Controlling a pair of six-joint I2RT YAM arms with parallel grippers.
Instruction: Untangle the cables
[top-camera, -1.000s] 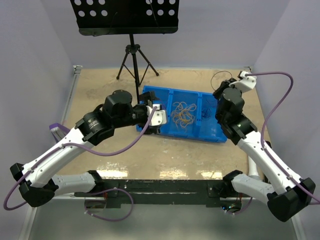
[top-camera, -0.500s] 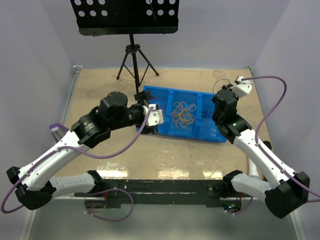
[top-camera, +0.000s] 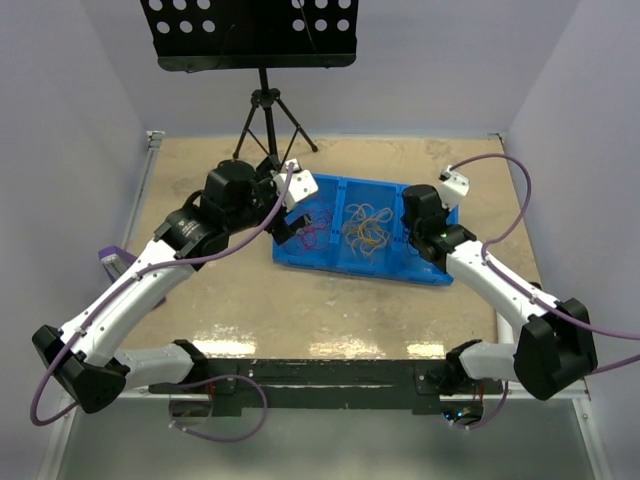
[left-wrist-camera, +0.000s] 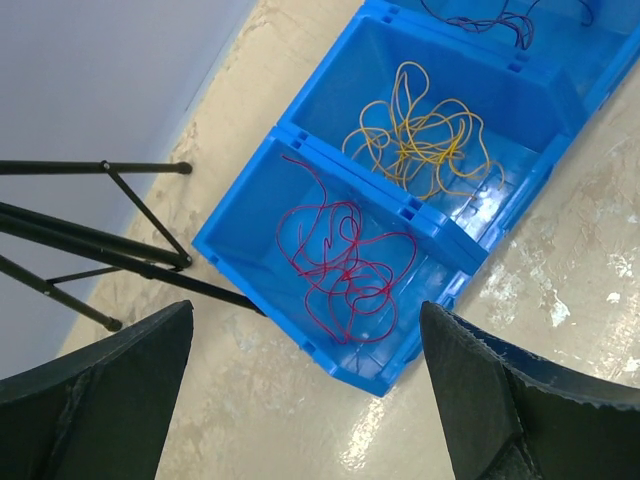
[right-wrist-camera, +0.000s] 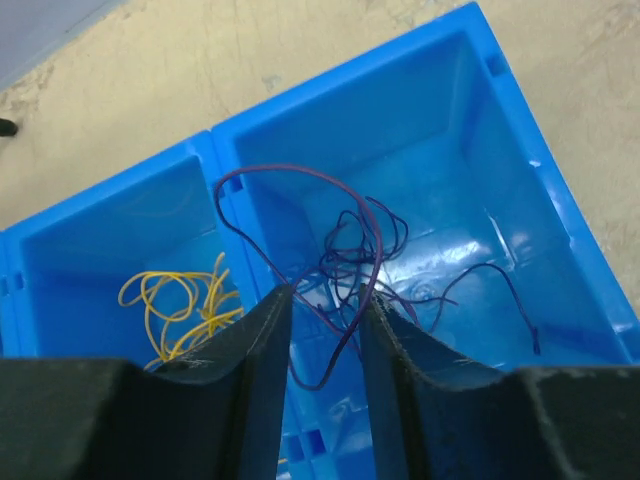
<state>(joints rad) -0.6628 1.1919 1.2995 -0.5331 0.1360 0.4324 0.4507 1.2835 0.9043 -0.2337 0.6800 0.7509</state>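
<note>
The left hand hangs wide open above the beige worktop and holds nothing. The right hand has its two fingers slightly apart, and one strand passes loosely between them. One blue plastic tray has three compartments, with one thin wire tangle in each: red in the left, yellow in the middle, dark purple in the right. Behind it stands one black tripod stand.

You will find a blue three-compartment bin lying flat on the tan table, right of centre toward the far edge. A black tripod stands near the far edge, beside the bin's far left corner.
</note>
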